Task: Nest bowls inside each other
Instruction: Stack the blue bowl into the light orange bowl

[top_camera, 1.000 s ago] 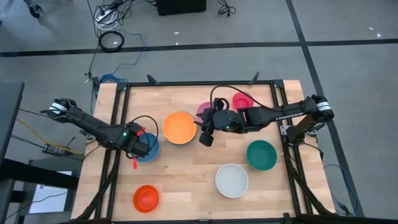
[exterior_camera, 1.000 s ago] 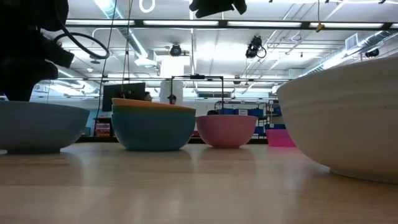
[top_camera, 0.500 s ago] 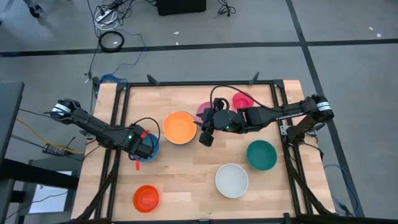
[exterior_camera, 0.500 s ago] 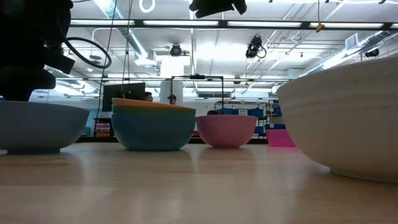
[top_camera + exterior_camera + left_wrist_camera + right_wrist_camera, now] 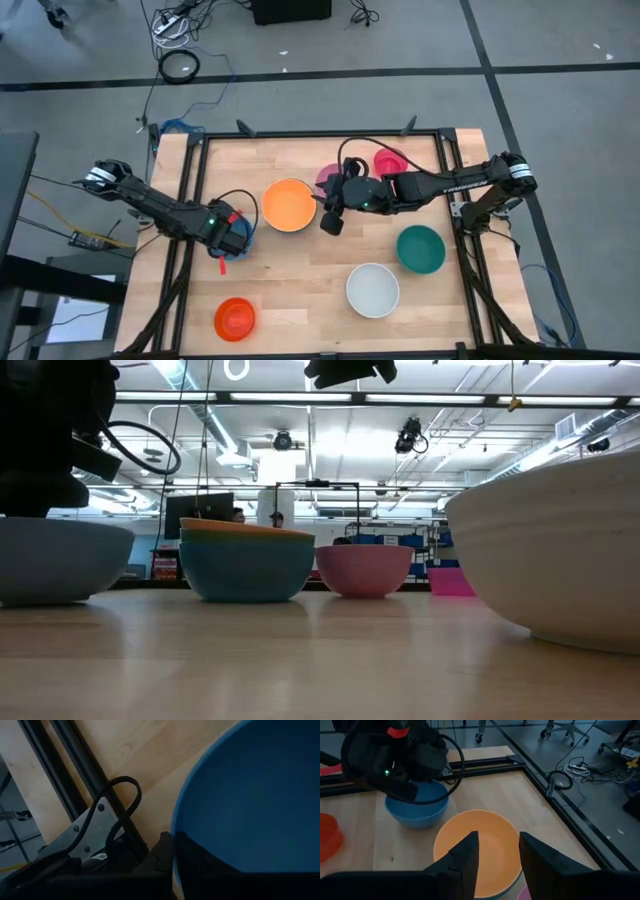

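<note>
Compared with a second ago, the left gripper (image 5: 232,240) has clenched on the rim of the round blue plastic bowl (image 5: 243,231) at the table's left edge, and in the low view that bowl (image 5: 55,560) still sits level on the light wooden table (image 5: 300,290). The right gripper (image 5: 330,221) has not moved; its fingers (image 5: 465,855) stand parted and empty above the round orange plastic bowl (image 5: 288,204), just right of it in the high view.

The low view shows the orange bowl (image 5: 245,532) resting inside a teal-blue bowl (image 5: 247,568); from above only the orange is seen. The left wrist view shows the blue bowl's (image 5: 250,805) rim close against the dark finger. The right wrist view shows the left arm hanging over the blue bowl (image 5: 416,810).

All bowls open upward; being round, they have no long axis. A white bowl (image 5: 372,289), a teal bowl (image 5: 420,249) and a red-orange bowl (image 5: 235,318) lie apart nearer the front; pink (image 5: 329,178) and magenta (image 5: 389,161) bowls lie behind the right arm
</note>
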Tool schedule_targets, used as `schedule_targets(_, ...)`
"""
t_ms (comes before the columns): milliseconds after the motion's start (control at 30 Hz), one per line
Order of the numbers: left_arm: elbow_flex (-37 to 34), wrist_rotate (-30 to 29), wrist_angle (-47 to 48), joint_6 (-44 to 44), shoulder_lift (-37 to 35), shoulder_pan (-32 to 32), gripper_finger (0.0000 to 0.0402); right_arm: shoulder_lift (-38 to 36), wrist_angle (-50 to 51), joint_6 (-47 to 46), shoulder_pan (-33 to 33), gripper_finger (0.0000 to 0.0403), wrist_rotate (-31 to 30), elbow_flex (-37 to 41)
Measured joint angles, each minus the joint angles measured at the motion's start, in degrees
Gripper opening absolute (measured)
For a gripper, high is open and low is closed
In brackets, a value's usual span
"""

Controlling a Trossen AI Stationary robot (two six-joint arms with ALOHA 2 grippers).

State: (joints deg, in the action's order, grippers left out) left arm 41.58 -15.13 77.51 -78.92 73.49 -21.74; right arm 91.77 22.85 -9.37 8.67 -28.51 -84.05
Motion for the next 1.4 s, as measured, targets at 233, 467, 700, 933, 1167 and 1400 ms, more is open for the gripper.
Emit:
schedule_targets(233, 0.0, 0.9, -0.4, 0.4, 0.0, 0.0, 0.0007, 0.0, 0.0, 0.0, 0.0, 0.0128, 0.0, 0.0)
schedule_targets(467, 0.0, 0.8, -0.5, 0.4, 0.0, 0.0, 0.0007, 0.0, 0.0, 0.1, 0.0, 0.0128, 0.0, 0.0)
schedule_targets(700, 0.5, 1.6, -7.5, 3.2, 0.0, 0.0, 0.0022, 0.0, 0.0, 0.2, 0.0, 0.0128, 0.0, 0.0)
schedule_targets(933, 0.6, 3.7, -15.6, 3.7, -0.2, 0.0, 0.0057, 0.0, 0.0, 0.2, 0.0, 0.0128, 0.0, 0.0)
schedule_targets(1167, 0.6, 4.9, -18.0, 3.5, -0.2, 0.0, 0.0086, 0.0, 0.0, 0.2, 0.0, 0.0128, 0.0, 0.0)
schedule_targets(1400, 0.6, 5.9, -20.0, 3.6, -0.4, 0.0, 0.0091, 0.0, 0.0, 0.2, 0.0, 0.0128, 0.0, 0.0)
